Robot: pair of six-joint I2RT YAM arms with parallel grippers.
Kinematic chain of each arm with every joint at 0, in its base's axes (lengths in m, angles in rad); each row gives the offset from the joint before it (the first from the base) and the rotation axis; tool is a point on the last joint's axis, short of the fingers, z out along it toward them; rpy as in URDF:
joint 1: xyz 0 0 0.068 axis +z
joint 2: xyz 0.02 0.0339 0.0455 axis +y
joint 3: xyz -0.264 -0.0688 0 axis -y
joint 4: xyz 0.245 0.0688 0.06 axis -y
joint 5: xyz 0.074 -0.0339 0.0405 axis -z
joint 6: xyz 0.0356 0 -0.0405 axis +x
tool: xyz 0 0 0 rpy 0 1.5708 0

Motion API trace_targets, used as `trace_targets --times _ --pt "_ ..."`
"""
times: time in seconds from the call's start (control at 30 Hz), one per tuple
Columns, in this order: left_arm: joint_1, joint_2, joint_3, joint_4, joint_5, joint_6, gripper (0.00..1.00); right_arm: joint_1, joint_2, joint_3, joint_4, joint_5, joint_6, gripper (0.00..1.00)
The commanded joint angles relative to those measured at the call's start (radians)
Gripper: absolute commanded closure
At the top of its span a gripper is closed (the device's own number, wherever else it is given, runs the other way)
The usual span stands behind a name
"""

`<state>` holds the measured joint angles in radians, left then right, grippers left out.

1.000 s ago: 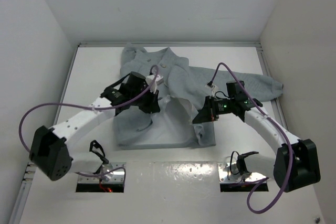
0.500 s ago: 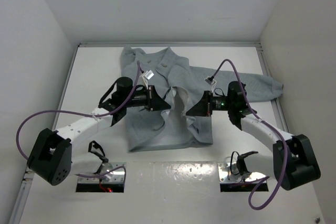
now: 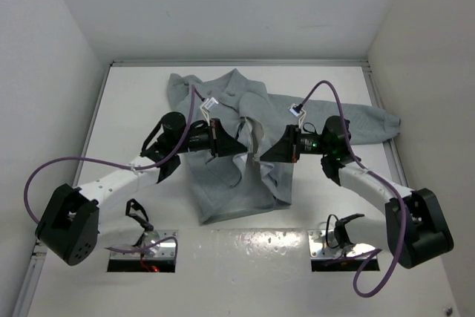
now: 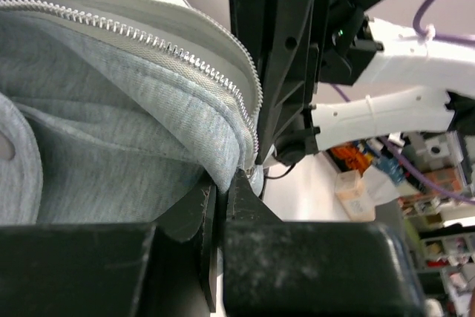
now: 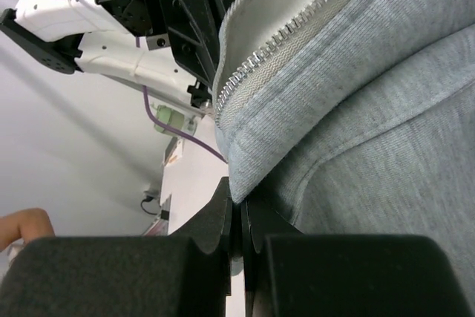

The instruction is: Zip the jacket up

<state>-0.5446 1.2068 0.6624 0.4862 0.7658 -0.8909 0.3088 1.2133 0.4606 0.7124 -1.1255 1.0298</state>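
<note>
The light grey jacket [image 3: 234,183] lies mid-table, its two front edges lifted and drawn close together. My left gripper [image 3: 239,149] is shut on the left front edge; in the left wrist view the fabric fold with its metal zipper teeth [image 4: 185,57] runs down into my left gripper [image 4: 223,187]. From the other side my right gripper [image 3: 263,155] is shut on the right front edge. In the right wrist view that zipper tape [image 5: 297,31] curves into my right gripper [image 5: 239,204]. The two grippers face each other a short gap apart.
One sleeve [image 3: 371,120] stretches toward the right wall. The white table [image 3: 133,94] is boxed in by walls at left, right and back. Purple cables [image 3: 44,172] loop off both arms. Metal mount plates [image 3: 141,246] sit at the near edge.
Both grippers have swung inward toward each other, carrying the jacket's front edges together. The lower body of the jacket has narrowed and bunched, shifting slightly right.
</note>
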Motion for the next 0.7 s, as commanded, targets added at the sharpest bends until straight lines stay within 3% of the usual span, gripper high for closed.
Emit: trace_targets --times 0.0,0.13,0.2,0.23,0.27,0.3,0.33,0.37,0.57,0.67 --pt "-0.031 -0.044 0.02 0.061 0.035 0.062 1.0 0.015 0.0 0.001 0.133 -0.025 0.026 1.0" --pt "-0.031 -0.073 0.043 -0.033 0.009 0.122 1.0 0.023 -0.034 0.03 0.124 -0.086 -0.097 1.0" --pt "-0.006 -0.073 0.034 -0.061 -0.003 0.15 1.0 0.021 -0.089 0.042 -0.023 -0.132 -0.378 1.0" --pt "-0.006 -0.082 0.034 -0.072 -0.014 0.15 1.0 0.032 -0.115 0.05 -0.461 -0.12 -0.504 1.0" --pt "-0.006 -0.082 0.025 -0.084 -0.014 0.161 1.0 0.048 -0.211 0.096 -0.673 -0.091 -0.926 1.0" --pt "0.003 -0.082 0.025 -0.084 -0.014 0.161 1.0 0.114 -0.231 0.146 -0.835 0.076 -1.354 1.0" --pt "0.003 -0.082 0.025 -0.096 -0.014 0.161 1.0 0.177 -0.262 0.147 -0.976 0.119 -1.596 1.0" --pt "0.003 -0.082 0.014 -0.097 -0.014 0.161 1.0 0.19 -0.282 0.094 -0.929 0.221 -1.6 1.0" --pt "0.021 -0.073 0.034 -0.132 -0.036 0.207 1.0 0.153 -0.305 0.004 -0.557 0.271 -1.424 1.0" --pt "0.021 -0.073 0.034 -0.132 -0.014 0.207 1.0 0.138 -0.31 0.0 -0.553 0.214 -1.315 1.0"
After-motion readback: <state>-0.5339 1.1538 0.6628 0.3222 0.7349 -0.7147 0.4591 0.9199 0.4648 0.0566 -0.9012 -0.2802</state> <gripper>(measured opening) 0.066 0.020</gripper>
